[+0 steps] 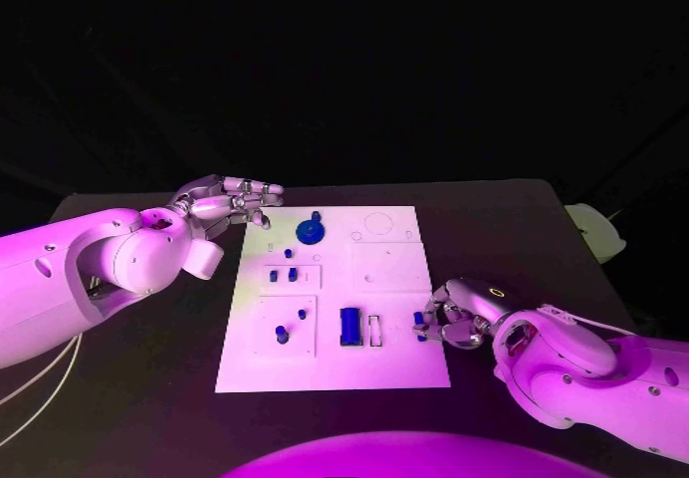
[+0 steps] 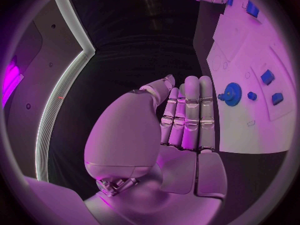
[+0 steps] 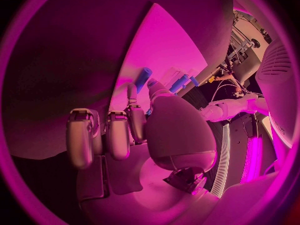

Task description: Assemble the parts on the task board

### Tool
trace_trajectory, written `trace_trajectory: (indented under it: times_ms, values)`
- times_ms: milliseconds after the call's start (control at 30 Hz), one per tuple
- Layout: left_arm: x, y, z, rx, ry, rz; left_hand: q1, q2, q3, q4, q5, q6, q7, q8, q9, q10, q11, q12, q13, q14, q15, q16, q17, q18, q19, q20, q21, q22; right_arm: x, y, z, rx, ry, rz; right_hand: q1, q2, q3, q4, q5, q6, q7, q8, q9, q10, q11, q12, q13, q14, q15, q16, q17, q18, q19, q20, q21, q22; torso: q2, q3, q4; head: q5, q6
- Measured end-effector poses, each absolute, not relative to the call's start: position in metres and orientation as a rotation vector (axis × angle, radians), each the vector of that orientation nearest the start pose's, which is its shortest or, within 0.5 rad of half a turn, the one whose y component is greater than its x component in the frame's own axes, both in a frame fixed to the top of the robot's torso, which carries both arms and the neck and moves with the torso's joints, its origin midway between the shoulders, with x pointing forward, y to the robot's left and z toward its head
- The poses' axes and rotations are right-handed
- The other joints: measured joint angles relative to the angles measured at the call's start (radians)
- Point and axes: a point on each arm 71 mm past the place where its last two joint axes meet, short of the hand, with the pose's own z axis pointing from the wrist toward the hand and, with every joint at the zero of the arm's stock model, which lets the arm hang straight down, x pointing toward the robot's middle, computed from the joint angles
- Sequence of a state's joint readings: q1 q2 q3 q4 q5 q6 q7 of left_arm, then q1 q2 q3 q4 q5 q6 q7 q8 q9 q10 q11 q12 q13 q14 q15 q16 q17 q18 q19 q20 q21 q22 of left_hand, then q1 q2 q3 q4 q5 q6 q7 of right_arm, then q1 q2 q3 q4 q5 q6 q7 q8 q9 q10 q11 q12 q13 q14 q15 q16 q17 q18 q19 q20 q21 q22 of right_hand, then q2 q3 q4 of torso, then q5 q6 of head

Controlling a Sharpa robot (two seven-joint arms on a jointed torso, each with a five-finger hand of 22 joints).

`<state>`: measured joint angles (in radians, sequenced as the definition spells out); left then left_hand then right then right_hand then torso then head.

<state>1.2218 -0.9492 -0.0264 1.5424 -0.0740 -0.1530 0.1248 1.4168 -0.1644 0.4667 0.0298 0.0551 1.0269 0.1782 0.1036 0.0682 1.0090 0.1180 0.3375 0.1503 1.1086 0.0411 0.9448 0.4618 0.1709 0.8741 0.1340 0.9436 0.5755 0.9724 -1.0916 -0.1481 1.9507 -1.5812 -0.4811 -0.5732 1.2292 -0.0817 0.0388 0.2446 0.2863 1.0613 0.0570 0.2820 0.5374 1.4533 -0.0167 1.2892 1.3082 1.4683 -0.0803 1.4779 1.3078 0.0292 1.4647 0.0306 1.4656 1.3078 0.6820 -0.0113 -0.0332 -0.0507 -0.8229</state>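
The white task board (image 1: 387,358) lies mid-table, also seen as the board (image 2: 250,130) in the left wrist view. On it are a blue gear (image 1: 311,232) (image 2: 232,93), two small blue pegs (image 1: 283,273), a blue block (image 1: 349,326) and a few more small pieces (image 1: 292,324). My right hand (image 1: 454,317) (image 3: 134,130) is at the board's right edge, thumb and a finger pinching a small blue peg (image 1: 419,321) (image 3: 144,77). My left hand (image 1: 230,205) (image 2: 187,115) hovers off the board's far left corner, fingers straight, holding nothing.
A pale object (image 1: 596,231) sits at the table's right edge. A clear slot frame (image 1: 376,330) lies beside the blue block. Bare black table (image 1: 143,398) surrounds the board.
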Motion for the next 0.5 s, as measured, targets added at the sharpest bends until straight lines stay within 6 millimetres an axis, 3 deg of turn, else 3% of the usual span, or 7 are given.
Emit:
trace_trajectory:
  times_ms: [367, 500]
  values:
    - [0.484, 0.2472, -0.1773, -1.145, 1.696, -1.444, -0.004, 0.004, -0.002, 0.002, 0.0, 0.0, 0.0, 0.004, 0.0, 0.0, 0.0, 0.0, 0.001, 0.0, 0.0, 0.0, -0.001, 0.0, 0.0, 0.0, -0.005, -0.001, 0.3457, -0.2163, -0.2698, 0.071, 1.902, 0.409, 0.011, -0.011, 0.008, -0.008, 0.0, 0.016, -0.001, 0.0, 0.002, 0.0, 0.0, -0.004, 0.0, 0.0, 0.0, 0.0, 0.0, 0.0, 0.0, 0.0, 0.0, 0.0, 0.0, -0.0001, 0.0002, 0.002, -0.001]
    - [0.484, 0.2473, -0.1773, -1.145, 1.697, -1.445, -0.004, 0.004, -0.002, 0.002, 0.0, 0.0, 0.0, 0.004, 0.0, 0.0, 0.0, 0.0, 0.001, 0.0, 0.0, 0.0, -0.001, 0.0, 0.0, 0.0, -0.005, -0.001, 0.3474, -0.2122, -0.2701, 0.044, 1.89, 0.412, 0.042, -0.004, 0.026, -0.026, 0.0, 0.022, -0.007, -0.011, 0.002, 0.0, 0.0, -0.004, 0.0, 0.0, 0.0, 0.0, 0.0, 0.0, 0.0, 0.0, -0.004, 0.0, 0.0, 0.0, 0.0002, 0.002, -0.001]
